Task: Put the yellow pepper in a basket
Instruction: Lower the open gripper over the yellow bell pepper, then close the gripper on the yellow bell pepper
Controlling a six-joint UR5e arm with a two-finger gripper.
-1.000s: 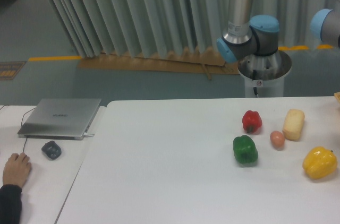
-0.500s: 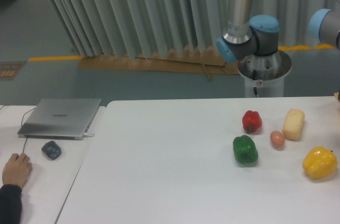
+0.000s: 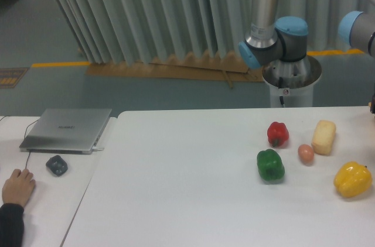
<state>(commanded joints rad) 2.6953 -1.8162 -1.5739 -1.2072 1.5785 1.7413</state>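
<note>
The yellow pepper (image 3: 353, 179) is glossy, bright yellow and lobed. It sits on the white table (image 3: 193, 188) near the right edge of the view. Only the arm's base and joints (image 3: 275, 42) show behind the table, with another joint (image 3: 358, 27) at the far right edge. The gripper is out of view. No basket shows in this view.
A green pepper (image 3: 270, 165), a red pepper (image 3: 278, 134), a small egg-like ball (image 3: 305, 153) and a pale-yellow block (image 3: 323, 137) lie left of the yellow pepper. At the far left are a closed laptop (image 3: 67, 130), a mouse (image 3: 57, 165) and a person's hand (image 3: 17, 187).
The arm joint at the far right edge has shifted slightly left. The peppers and other objects have not moved.
</note>
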